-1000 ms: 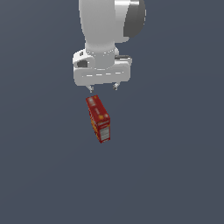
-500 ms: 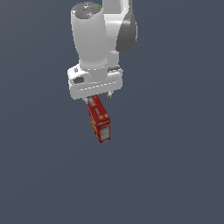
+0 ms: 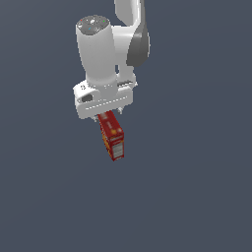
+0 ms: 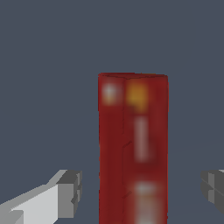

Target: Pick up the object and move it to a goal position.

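Observation:
The object (image 3: 112, 136) is a small red carton with yellow-orange and white labels, lying on the dark grey floor. My white gripper (image 3: 107, 116) hangs just above its far end, and the hand covers that end in the exterior view. In the wrist view the object (image 4: 131, 144) stands between my two fingers, with a clear gap on each side. The gripper (image 4: 142, 190) is open, and one grey-tipped finger (image 4: 65, 194) sits well apart from the carton's side.
A plain dark grey floor (image 3: 197, 187) fills both views. The arm's white body (image 3: 101, 49) rises above the gripper. No other object shows.
The gripper has come down and shifted slightly toward the exterior view's left, closing in on the carton's far end. The carton has not moved.

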`<state>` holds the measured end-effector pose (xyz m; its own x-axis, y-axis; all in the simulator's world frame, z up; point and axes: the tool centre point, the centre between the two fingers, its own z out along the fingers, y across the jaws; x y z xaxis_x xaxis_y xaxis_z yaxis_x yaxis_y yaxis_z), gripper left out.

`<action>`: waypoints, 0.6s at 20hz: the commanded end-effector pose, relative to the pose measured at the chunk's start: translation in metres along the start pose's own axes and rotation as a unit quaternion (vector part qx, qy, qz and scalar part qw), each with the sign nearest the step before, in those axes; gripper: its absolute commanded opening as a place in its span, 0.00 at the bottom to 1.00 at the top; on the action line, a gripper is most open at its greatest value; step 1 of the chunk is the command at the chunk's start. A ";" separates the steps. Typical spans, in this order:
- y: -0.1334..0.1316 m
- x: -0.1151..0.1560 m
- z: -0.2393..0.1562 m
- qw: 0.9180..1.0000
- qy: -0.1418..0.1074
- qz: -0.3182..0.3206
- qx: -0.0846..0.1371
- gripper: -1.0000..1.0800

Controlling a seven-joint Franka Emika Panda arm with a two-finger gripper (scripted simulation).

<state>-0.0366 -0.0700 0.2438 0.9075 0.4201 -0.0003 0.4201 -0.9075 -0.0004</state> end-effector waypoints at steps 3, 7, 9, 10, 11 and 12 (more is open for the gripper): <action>0.001 0.000 0.001 1.000 0.000 -0.003 0.000 0.96; 0.001 0.000 0.006 1.000 0.000 -0.003 0.000 0.96; 0.001 0.000 0.013 1.000 0.000 -0.003 0.000 0.96; 0.001 0.000 0.017 1.000 0.000 -0.003 0.000 0.96; 0.001 -0.001 0.022 1.000 0.000 -0.004 0.000 0.96; 0.001 -0.001 0.027 1.000 0.000 -0.004 0.000 0.96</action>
<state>-0.0366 -0.0709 0.2242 0.9045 0.4265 0.0006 0.4265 -0.9045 0.0004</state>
